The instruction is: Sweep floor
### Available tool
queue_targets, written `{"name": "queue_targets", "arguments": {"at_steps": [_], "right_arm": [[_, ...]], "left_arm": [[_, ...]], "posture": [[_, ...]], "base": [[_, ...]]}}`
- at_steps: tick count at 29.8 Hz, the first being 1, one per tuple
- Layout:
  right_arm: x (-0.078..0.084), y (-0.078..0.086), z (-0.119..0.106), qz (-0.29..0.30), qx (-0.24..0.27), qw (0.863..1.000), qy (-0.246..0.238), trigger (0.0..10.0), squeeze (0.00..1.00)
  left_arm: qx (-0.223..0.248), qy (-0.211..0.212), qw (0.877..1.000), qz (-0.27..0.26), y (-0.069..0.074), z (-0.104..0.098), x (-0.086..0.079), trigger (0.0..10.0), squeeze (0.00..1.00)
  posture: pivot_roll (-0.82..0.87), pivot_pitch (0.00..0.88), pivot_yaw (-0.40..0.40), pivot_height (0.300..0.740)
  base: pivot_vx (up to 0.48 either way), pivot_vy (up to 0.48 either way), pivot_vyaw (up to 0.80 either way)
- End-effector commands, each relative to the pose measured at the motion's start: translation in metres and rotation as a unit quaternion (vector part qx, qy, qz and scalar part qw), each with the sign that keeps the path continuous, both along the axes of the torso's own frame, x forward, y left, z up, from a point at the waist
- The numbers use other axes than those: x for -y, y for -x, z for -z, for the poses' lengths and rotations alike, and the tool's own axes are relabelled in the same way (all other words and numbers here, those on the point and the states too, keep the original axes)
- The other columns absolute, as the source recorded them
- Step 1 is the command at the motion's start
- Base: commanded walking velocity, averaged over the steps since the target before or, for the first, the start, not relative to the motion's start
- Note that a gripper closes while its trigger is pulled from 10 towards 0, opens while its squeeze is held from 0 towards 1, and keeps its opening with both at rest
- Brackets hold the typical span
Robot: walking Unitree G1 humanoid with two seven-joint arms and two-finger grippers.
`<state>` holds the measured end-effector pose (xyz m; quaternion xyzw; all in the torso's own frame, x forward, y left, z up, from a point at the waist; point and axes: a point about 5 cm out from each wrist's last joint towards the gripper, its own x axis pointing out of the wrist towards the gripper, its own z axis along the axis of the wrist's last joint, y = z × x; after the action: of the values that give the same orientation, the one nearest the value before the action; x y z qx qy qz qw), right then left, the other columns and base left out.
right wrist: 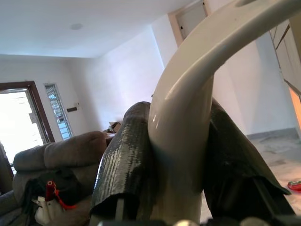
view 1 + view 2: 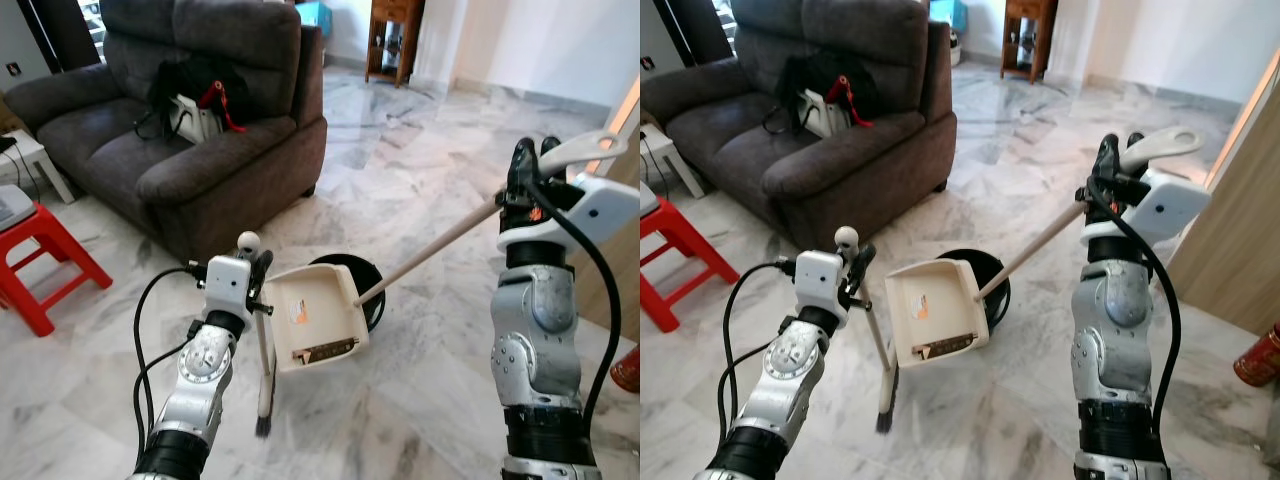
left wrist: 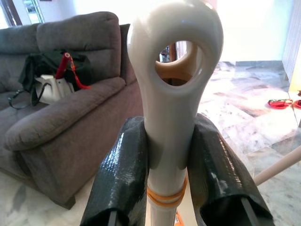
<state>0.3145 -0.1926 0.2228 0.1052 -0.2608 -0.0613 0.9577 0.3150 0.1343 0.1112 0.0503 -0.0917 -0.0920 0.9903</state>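
Left gripper [image 3: 169, 160] is clamped on the upper handle of a small cream plastic broom [image 2: 264, 370], both black fingers [image 3: 124, 174] pressed against the shaft just below its looped end; the broom stands near-upright, its dark bristles touching the white-grey marble floor [image 2: 420, 180] just left of the pan. Right gripper [image 1: 181, 155] is closed tight around the curved cream grip of a long-handled cream plastic dustpan [image 2: 312, 318], held up high on the robot's right side. The long pole slants down and left to the pan, which sits between the two arms, tilted with its open tray facing up, a strip of dark debris along its lower lip. A black round object [image 2: 368, 285] lies on the floor right behind the pan, touching or overlapped by it, cannot tell which. Dark grey fabric sofa [image 2: 180, 130] stands at far left, with a black bag [image 2: 200, 85] and a white item with red strap on the seat. Red plastic stool [image 2: 40, 260] is at the left edge.
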Motion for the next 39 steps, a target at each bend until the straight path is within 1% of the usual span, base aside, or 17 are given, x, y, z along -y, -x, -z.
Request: {"name": "queue_targets", "arguments": {"at_steps": [1,39], "right_arm": [[-0.0033,0.0042,-0.0197,-0.01,0.046,0.999,-0.008,10.0,0.0],[-0.0032,0.004,-0.0176,-0.011,0.041,0.999,-0.019,10.0,0.0]], "left_arm": [[0.022,-0.005,1.0,0.0,-0.0018,-0.0078,-0.0007,10.0,0.0],[0.028,0.0,1.0,0.002,-0.0029,-0.0111,0.0013,10.0,0.0]], "posture": [[-0.09,0.0,0.035,0.74],[-0.08,0.0,0.037,0.74]], "base": [[0.289,0.0,0.0],[0.311,0.0,0.0]]}}
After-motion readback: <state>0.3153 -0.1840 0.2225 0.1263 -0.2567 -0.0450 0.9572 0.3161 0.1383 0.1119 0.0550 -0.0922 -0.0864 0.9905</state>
